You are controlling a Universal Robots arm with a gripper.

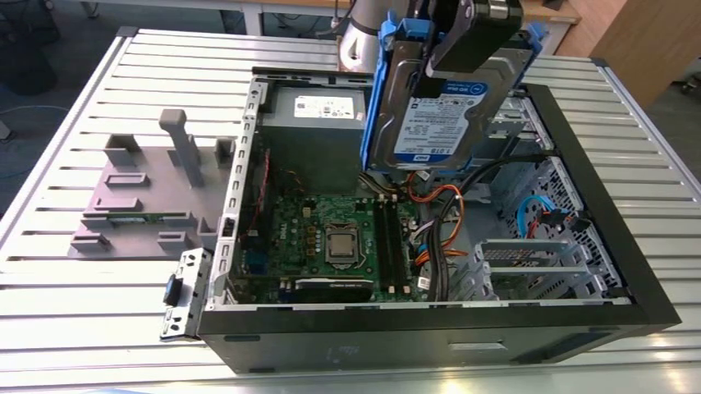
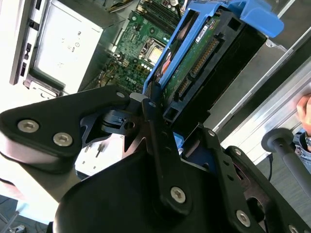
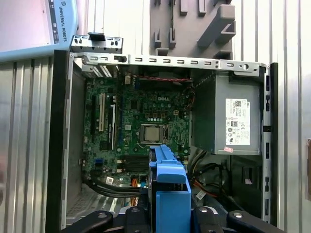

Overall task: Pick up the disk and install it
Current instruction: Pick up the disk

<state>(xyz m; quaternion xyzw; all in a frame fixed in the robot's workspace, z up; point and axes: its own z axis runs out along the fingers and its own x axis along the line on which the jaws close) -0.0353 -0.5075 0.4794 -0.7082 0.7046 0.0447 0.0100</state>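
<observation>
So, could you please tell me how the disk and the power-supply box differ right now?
The disk is held upright in the end effector above the open case; the power-supply box sits mounted inside it. The disk wears a blue bracket and a white-and-blue label; the box is plain grey and larger, with a white sticker. Both are metal and rectangular.

I see the open computer case (image 1: 613, 246) lying on the slatted table (image 1: 66, 287), its motherboard (image 1: 328, 238) on the floor inside. The power supply box (image 1: 312, 123) sits in the far corner of the case, behind the motherboard. The plastic stand (image 1: 153, 189) lies on the table just beside the case, on the exterior view's left. My gripper (image 1: 465, 49) holds the disk (image 1: 438, 123) upright above the case, beside the power supply on the exterior view's right, over the cables (image 1: 438, 213).
</observation>
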